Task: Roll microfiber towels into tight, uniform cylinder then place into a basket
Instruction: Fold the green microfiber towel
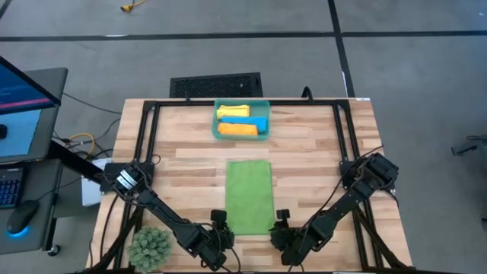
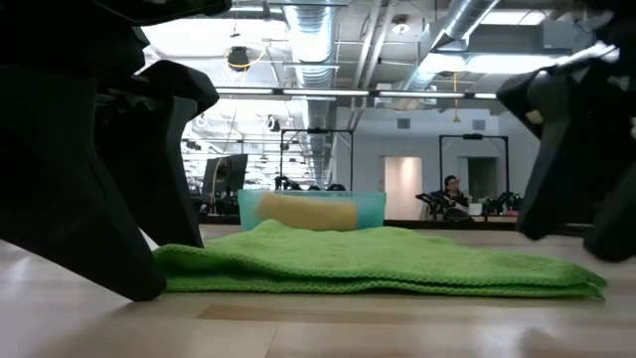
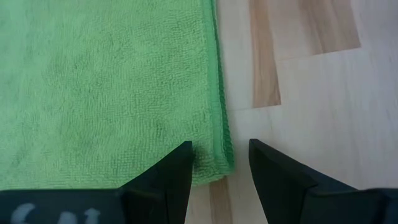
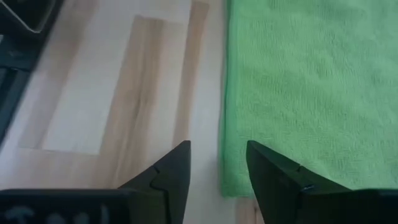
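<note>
A green towel [image 1: 249,194] lies flat on the wooden table as a long folded strip, running from near to far. My left gripper [image 1: 222,230] stands open at its near left corner [image 3: 217,168], one finger over the cloth and one over bare wood. My right gripper [image 4: 217,146] is open at the near right corner [image 4: 233,183], its fingers on either side of the towel's long edge. The teal basket [image 1: 241,103] at the far side holds yellow [image 1: 232,112], blue [image 1: 257,122] and orange [image 1: 237,130] rolled towels. My left gripper has one finger [image 3: 171,171] over the towel's near corner and the other [image 2: 139,283] down by the table beside the cloth's edge; whether either touches the towel I cannot tell. My right gripper shows no touch on the towel.
A small green plant [image 1: 150,247] stands at the table's near left corner, beside my left arm. A black frame [image 1: 148,114] runs around the tabletop. A dark grate [image 1: 216,84] lies beyond the far edge. Bare wood lies on both sides of the towel.
</note>
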Motion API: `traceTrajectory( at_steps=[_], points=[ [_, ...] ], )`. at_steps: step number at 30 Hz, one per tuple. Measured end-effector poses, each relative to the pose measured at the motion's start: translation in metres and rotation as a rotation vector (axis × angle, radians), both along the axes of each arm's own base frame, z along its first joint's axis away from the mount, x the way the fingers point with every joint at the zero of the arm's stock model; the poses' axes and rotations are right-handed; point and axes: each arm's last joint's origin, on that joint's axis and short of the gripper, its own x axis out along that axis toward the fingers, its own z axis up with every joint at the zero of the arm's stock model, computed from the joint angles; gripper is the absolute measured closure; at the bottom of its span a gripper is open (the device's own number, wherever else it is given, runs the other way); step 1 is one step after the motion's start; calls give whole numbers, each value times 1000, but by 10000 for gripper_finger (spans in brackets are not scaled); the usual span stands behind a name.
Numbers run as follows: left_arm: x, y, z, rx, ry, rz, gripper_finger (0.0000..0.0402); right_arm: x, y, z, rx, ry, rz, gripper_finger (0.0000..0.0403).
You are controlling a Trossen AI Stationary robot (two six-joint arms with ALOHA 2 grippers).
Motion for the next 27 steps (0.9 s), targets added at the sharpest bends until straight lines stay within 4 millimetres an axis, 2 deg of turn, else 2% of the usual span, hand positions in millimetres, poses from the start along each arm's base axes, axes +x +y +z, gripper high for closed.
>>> traceTrajectory(
  at_steps=[7,18,23,27],
  points=[
    [0,1,-1,16,3,-8,251,2,-6,3,-34,2,-24,227],
    [0,1,-2,9,2,9,251,10,-21,-9,22,87,-35,228],
    [0,2,-2,0,-3,26,251,12,-25,-9,34,108,-37,238],
    [0,2,-3,4,-8,28,251,15,-31,-9,34,122,-54,261]
  ],
)
